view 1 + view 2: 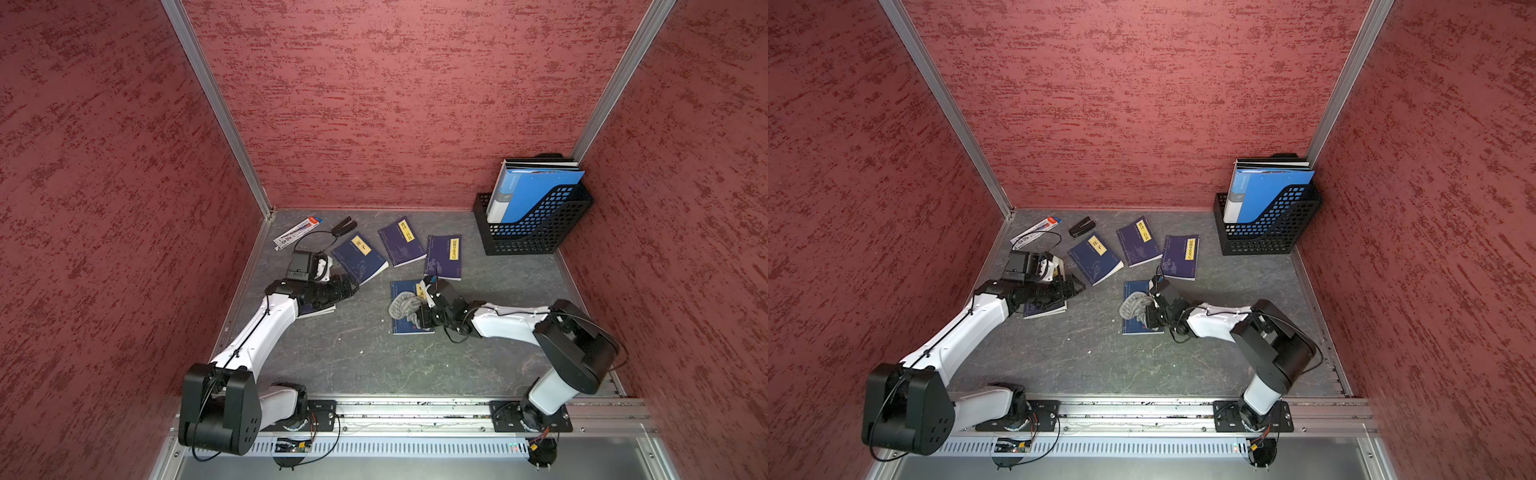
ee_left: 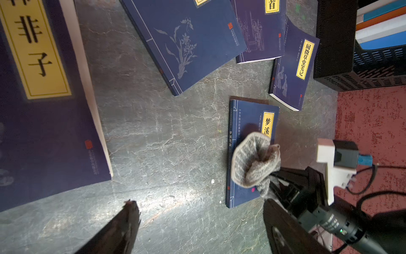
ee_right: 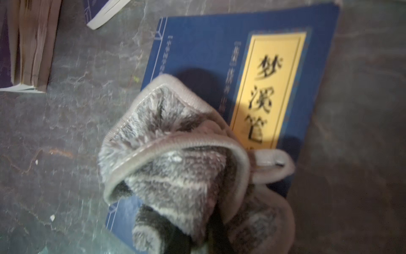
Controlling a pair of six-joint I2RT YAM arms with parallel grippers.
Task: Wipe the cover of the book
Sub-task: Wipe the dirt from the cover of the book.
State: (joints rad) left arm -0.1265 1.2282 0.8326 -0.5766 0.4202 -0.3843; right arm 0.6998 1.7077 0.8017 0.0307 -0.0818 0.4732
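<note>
Book (image 1: 400, 287) to be wiped: a blue paperback with a yellow title label (image 3: 268, 88), lying flat and face up on the grey stone-patterned table (image 1: 353, 357). It sits in front of a row of navy books (image 1: 402, 243), toward the right arm's side. Lying face up leaves the whole cover open to a wipe. The right gripper (image 1: 420, 312) reaches in low over the book's near half, its claw pressed together on a bunched grey fluffy cloth (image 3: 175, 162). Pinching the cloth at one end lets a loose fold stand out ahead of the fingers, so fabric rather than metal would likely meet the cover. How firmly the cloth presses down cannot be told. The left gripper (image 2: 200, 204) hangs well apart near another book (image 1: 320, 311) by the left wall, claw spread wide and empty, apparently parked clear of the wiping path. Nothing braces the blue paperback, so a firm stroke could slide it. A black file rack (image 1: 536, 232) holding blue folders stands in the far right corner.
</note>
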